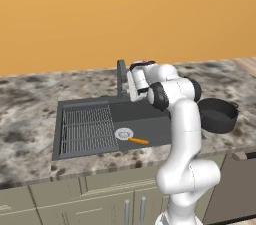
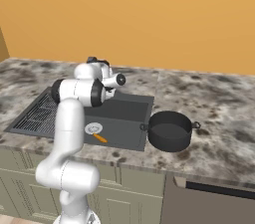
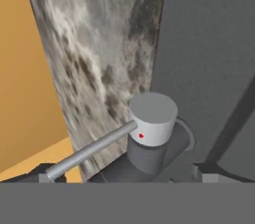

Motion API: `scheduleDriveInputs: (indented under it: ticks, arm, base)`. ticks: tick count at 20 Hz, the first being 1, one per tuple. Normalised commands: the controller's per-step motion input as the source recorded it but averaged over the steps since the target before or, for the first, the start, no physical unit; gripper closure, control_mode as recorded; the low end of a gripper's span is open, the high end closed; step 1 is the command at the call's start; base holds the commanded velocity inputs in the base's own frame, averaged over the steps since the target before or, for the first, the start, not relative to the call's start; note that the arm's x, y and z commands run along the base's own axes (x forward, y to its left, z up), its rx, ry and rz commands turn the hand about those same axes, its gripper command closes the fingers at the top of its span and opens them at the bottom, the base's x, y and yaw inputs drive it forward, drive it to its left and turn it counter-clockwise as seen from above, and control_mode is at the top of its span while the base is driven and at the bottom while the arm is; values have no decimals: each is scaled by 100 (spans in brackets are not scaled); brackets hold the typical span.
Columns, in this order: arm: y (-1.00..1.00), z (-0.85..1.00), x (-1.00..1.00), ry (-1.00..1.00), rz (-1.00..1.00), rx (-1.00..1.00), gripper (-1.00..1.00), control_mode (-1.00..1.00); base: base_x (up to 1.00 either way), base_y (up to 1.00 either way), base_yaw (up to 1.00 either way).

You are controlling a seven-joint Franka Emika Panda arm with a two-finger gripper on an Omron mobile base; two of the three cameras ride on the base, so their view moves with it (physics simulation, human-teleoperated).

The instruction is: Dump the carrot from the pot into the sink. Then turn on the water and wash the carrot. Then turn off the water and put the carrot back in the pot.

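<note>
The orange carrot (image 1: 138, 141) (image 2: 100, 138) lies on the floor of the dark sink (image 1: 145, 114) (image 2: 130, 106), just beside the round silver drain (image 1: 124, 133). The black pot (image 1: 217, 115) (image 2: 169, 131) stands upright on the counter to the right of the basin. My gripper (image 1: 126, 88) (image 3: 127, 175) is up at the faucet (image 1: 121, 76) behind the sink. It is open, with its fingertips (image 3: 47, 175) spread on either side of the faucet's base. The grey handle knob (image 3: 153, 118) with a red dot and its silver lever (image 3: 89, 151) lie just ahead of them. I see no water running.
A wire grid rack (image 1: 87, 126) fills the left half of the sink. Speckled stone counter (image 1: 30, 119) surrounds the basin, and an orange wall (image 1: 125, 14) rises behind it. Cabinet fronts (image 1: 100, 199) run below.
</note>
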Motion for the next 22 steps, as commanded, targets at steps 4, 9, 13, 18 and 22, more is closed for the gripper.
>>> scheduleDriveInputs:
  ticks: [4,9,13,18,22]
  arm:
    - [0,-18,16,0,0,0,-100,-100]
    - [0,-11,18,0,0,0,-100,-100]
    - [0,-10,27,0,0,0,-100,-100]
    - [0,-14,24,0,0,0,-100,-100]
    - [0,-25,29,3,-1,0,-100,-100]
  base:
    - [0,0,0]
    - [0,0,0]
    - [0,0,0]
    - [0,0,0]
    - [0,0,0]
